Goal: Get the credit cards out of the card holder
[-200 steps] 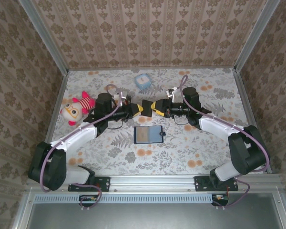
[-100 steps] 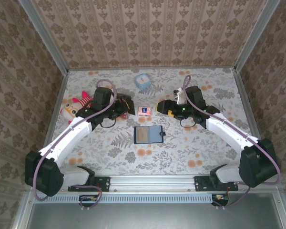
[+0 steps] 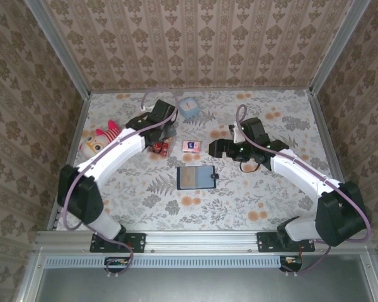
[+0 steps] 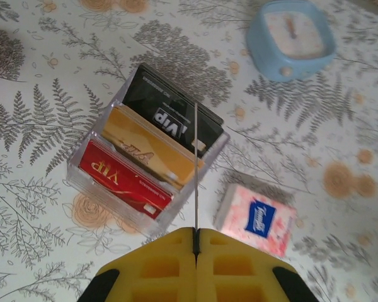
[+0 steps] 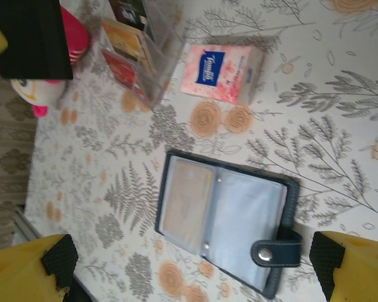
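Note:
The navy card holder (image 3: 195,178) lies open on the table with its snap tab (image 5: 274,251) to the right. A tan credit card (image 5: 186,198) sits in its left clear pocket. My right gripper (image 5: 192,274) hovers behind and to the right of the holder, open wide with nothing between its fingers, and it is just right of the tissue pack in the top view (image 3: 214,149). My left gripper (image 4: 195,236) is shut on a thin card (image 4: 195,163) seen edge-on. It holds this card above a clear card rack (image 4: 82,179).
The rack (image 3: 159,147) holds a black, a yellow and a red card. A pink tissue pack (image 3: 191,146) lies between the grippers. A blue clock (image 3: 189,107) stands at the back and a plush toy (image 3: 97,143) at the left. Side walls fence the table.
The grippers, close together over the tissue pack a second ago, have parted. My left arm swung back and left to the rack with the thin card. My right gripper drew back slightly right.

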Controlling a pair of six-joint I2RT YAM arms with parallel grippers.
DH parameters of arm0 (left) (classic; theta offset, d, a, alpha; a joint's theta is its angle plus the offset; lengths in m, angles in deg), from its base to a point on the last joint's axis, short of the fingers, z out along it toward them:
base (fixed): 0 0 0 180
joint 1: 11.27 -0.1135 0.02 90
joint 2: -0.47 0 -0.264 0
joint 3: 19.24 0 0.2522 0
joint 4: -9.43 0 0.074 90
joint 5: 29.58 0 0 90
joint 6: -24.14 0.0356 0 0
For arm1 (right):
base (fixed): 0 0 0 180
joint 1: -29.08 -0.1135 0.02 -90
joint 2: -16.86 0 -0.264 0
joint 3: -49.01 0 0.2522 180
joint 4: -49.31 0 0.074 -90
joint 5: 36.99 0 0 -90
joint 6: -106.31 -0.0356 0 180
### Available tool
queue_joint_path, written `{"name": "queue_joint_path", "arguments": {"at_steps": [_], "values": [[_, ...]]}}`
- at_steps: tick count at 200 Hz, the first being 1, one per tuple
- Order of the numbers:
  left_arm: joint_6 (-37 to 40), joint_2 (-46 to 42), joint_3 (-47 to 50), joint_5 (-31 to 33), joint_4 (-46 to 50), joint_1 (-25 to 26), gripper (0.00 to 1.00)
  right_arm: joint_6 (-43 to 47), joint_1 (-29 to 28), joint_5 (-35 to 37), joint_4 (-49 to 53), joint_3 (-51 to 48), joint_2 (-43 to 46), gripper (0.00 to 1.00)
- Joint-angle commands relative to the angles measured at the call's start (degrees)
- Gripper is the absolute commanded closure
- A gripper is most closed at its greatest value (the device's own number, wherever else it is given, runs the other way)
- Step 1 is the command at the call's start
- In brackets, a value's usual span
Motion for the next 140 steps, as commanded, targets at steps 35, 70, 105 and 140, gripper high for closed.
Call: {"name": "queue_joint_path", "arguments": {"at_steps": [35,70,105,140], "values": [[-10.44,9.85,-10.95,13.21,5.23,1.74,1.0,4.13,-0.8,6.21,5.15,1.17,-0.79,0.0],[-17.54,12.93,-12.72,18.97,7.45,2.51,1.0,4.55,-0.82,6.66,5.75,0.15,-0.12,0.0],[-22.06,16.03,-13.59,22.29,7.67,2.44,1.0,4.08,-0.84,6.33,5.31,-0.52,-0.04,0.0],[-27.09,19.31,-15.18,22.26,9.25,2.33,1.0,3.93,-0.82,5.76,5.34,-0.65,-0.05,0.0]]}}
